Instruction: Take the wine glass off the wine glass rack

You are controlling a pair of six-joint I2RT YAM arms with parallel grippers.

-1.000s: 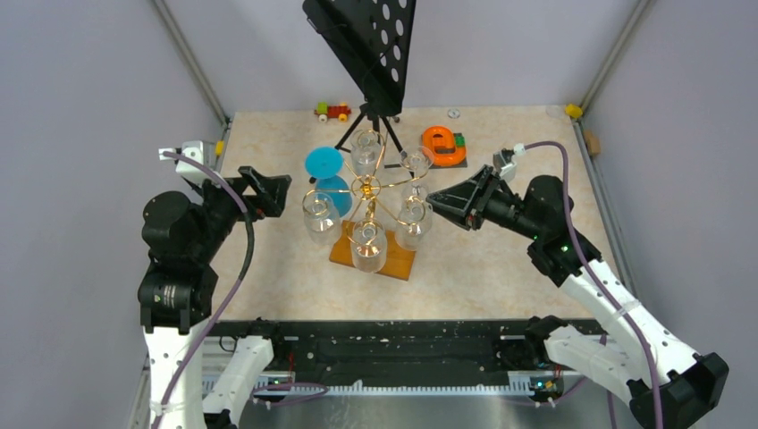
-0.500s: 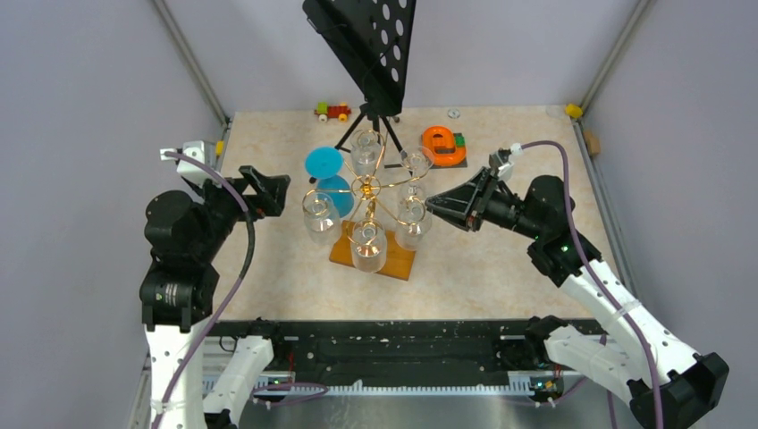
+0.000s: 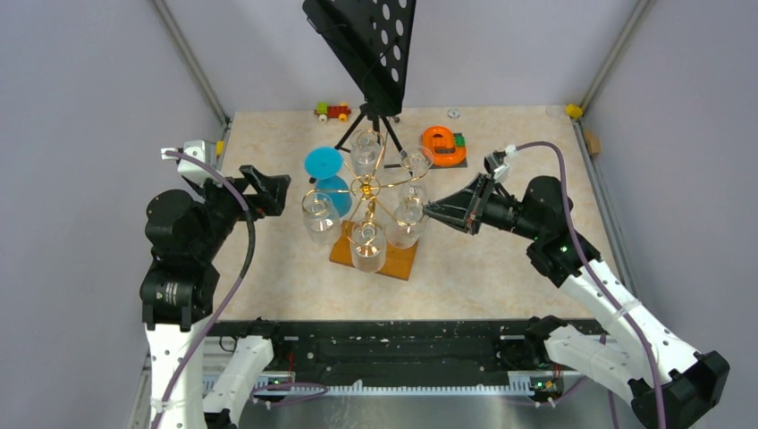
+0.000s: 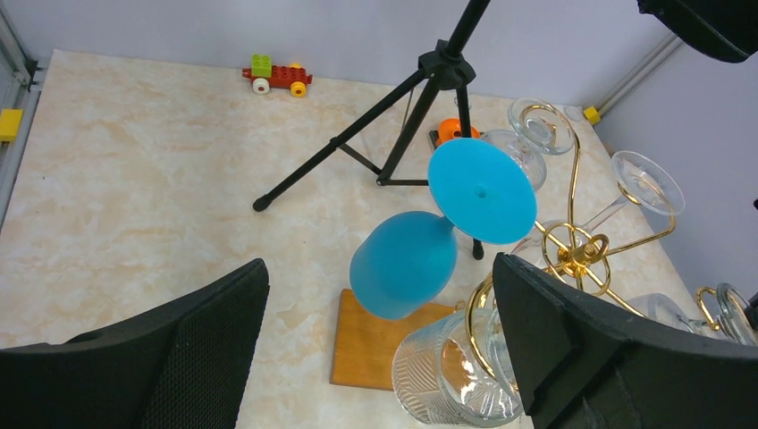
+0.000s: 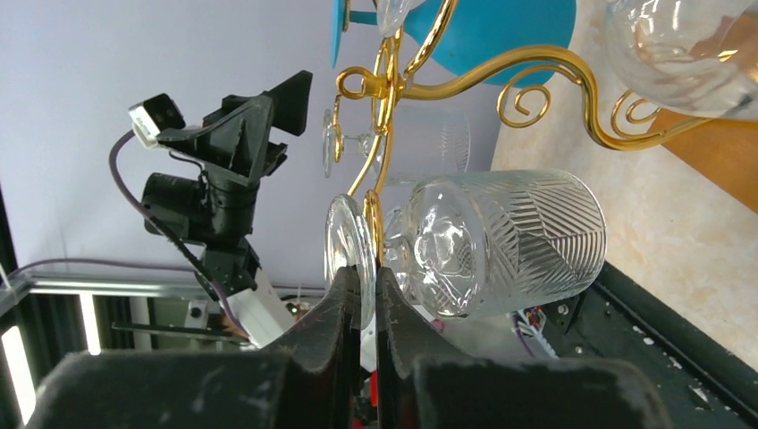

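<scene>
Glass (image 5: 501, 241), light, slick and brittle, is pinched by its foot in the near-closed right gripper (image 5: 366, 279); left gripper (image 4: 378, 266): wide open, empty.

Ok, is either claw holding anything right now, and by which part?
The right claw pinches the clear wine glass by the rim of its foot, while it hangs on the rack. The left claw is open, holding nothing.

Bright, even light — perhaps slight glare
</scene>
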